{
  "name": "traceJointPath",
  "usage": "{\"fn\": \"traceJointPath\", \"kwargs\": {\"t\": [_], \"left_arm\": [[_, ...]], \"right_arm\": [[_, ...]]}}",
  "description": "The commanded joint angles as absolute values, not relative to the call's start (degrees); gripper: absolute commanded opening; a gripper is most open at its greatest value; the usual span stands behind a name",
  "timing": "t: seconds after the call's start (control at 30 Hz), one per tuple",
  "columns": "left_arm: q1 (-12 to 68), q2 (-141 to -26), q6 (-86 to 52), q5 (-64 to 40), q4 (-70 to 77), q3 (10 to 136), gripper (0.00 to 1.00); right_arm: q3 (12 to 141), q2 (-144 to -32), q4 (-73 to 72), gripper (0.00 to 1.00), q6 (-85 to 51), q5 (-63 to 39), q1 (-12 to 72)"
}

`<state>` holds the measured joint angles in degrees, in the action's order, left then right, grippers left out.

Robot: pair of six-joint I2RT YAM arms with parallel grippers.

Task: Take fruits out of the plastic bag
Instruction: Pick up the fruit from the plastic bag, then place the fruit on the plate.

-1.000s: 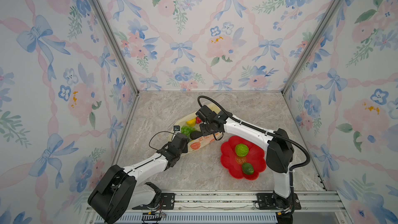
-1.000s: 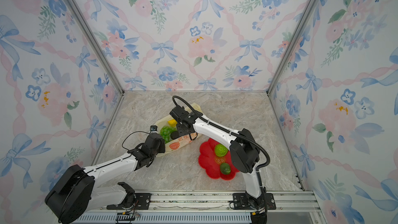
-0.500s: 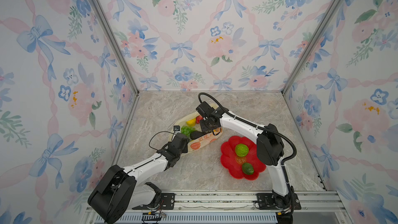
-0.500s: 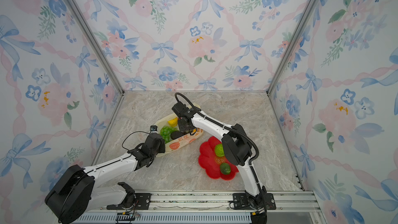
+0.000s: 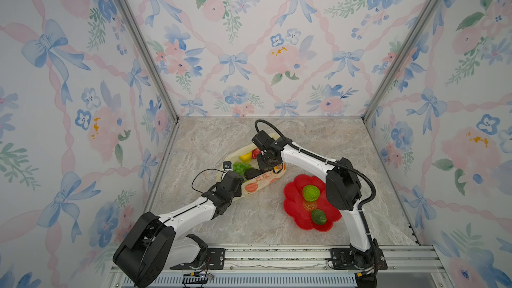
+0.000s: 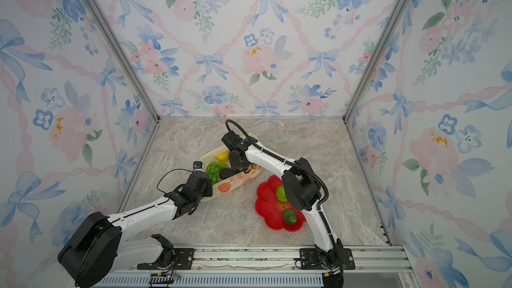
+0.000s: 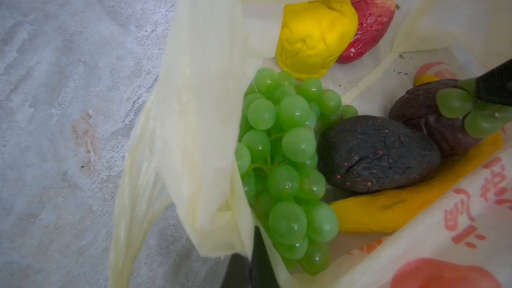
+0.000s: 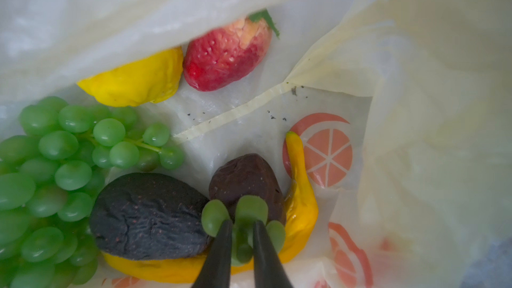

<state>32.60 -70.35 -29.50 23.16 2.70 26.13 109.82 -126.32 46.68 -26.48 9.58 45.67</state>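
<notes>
Pinching grape sprig (image 8: 245, 211) inside bag (image 8: 332, 78) (mouth wide open)

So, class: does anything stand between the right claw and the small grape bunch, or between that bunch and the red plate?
Nothing stands between them: the right claw straddles the small grape bunch. Toward the red plate, only the low side wall of the plastic bag lies between, and lifting over it should clear.

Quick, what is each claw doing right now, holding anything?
Left gripper: closed, pinching the plastic bag edge.
Right gripper: closed on a small grape bunch.
</notes>
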Motion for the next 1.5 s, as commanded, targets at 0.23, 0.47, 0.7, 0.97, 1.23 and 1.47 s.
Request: {"fn": "traceJointPath", "kwargs": {"t": [0.23, 0.47, 0.7, 0.97, 1.23, 1.47], "left_arm": [[33.1, -70.4, -28.3, 23.3, 2.6, 26.5, 0.0], [33.0, -70.3, -28.3, 23.3, 2.6, 26.5, 0.0], [33.0, -70.4, -28.2, 23.3, 2.6, 26.5, 0.0], [33.0, -70.4, -28.0, 23.1, 2.5, 26.5, 0.0], [33.0, -70.2, -28.0, 23.0, 2.6, 26.5, 0.0], [33.0, -70.0, -28.0, 22.9, 2.5, 26.5, 0.0]], "right_arm": [[111.4, -127.1, 48.4, 0.09, -26.2, 9.3, 45.0], [111.4, -125.7, 48.5, 0.07, -25.8, 9.6, 45.1], [111.3, -121.4, 49.5, 0.07, -24.4, 10.4, 45.7], [107.7, -112.3, 51.4, 0.07, -23.3, 11.1, 46.8], [96.3, -98.8, 53.0, 0.07, -24.0, 13.1, 47.4], [86.7, -87.9, 58.2, 0.06, -26.2, 16.4, 49.7]]}}
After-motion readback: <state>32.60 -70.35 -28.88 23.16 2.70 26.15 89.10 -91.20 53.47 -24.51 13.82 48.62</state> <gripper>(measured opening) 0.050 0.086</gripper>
